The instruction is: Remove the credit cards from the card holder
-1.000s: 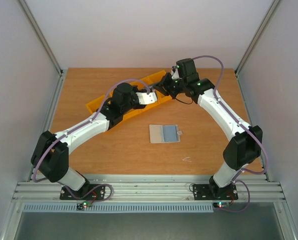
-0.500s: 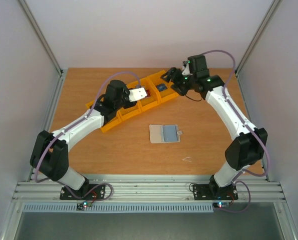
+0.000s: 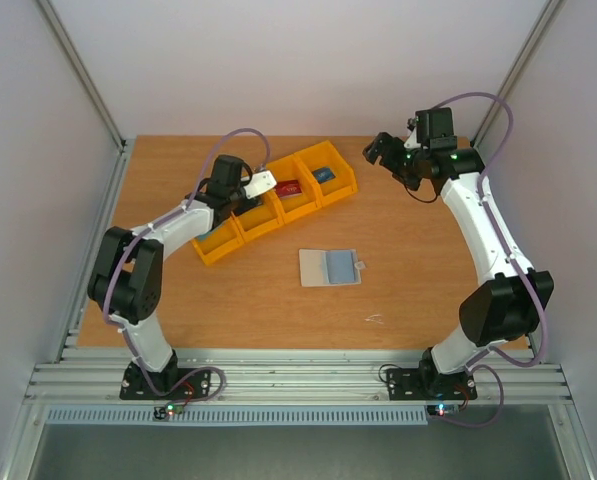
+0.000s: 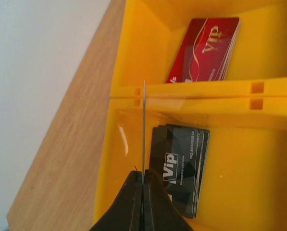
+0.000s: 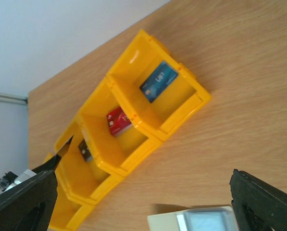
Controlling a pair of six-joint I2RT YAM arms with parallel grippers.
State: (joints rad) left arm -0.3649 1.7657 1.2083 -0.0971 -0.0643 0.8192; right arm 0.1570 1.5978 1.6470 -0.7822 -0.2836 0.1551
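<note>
The card holder (image 3: 330, 268) lies flat on the table, cream with a pale blue pocket side up; its top edge shows low in the right wrist view (image 5: 201, 221). My left gripper (image 3: 250, 188) (image 4: 143, 175) is shut on a thin dark card (image 4: 143, 130), seen edge-on above a yellow bin. A dark card (image 4: 179, 168) (image 5: 84, 151) lies in that bin. A red card (image 3: 287, 187) (image 4: 205, 48) (image 5: 118, 121) lies in the neighbouring bin and a blue card (image 3: 325, 174) (image 5: 158, 81) in the end one. My right gripper (image 3: 376, 152) (image 5: 143, 192) hangs open and empty, right of the bins.
The yellow bins (image 3: 278, 228) (image 4: 258, 89) (image 5: 181, 115) run in a diagonal row across the back of the wooden table. Walls close in the table on three sides. A small pale scrap (image 3: 375, 319) lies near the front edge.
My right gripper opened, left the blue card in the end bin and drew back to the right. My left gripper carried its dark card leftwards along the bins.
</note>
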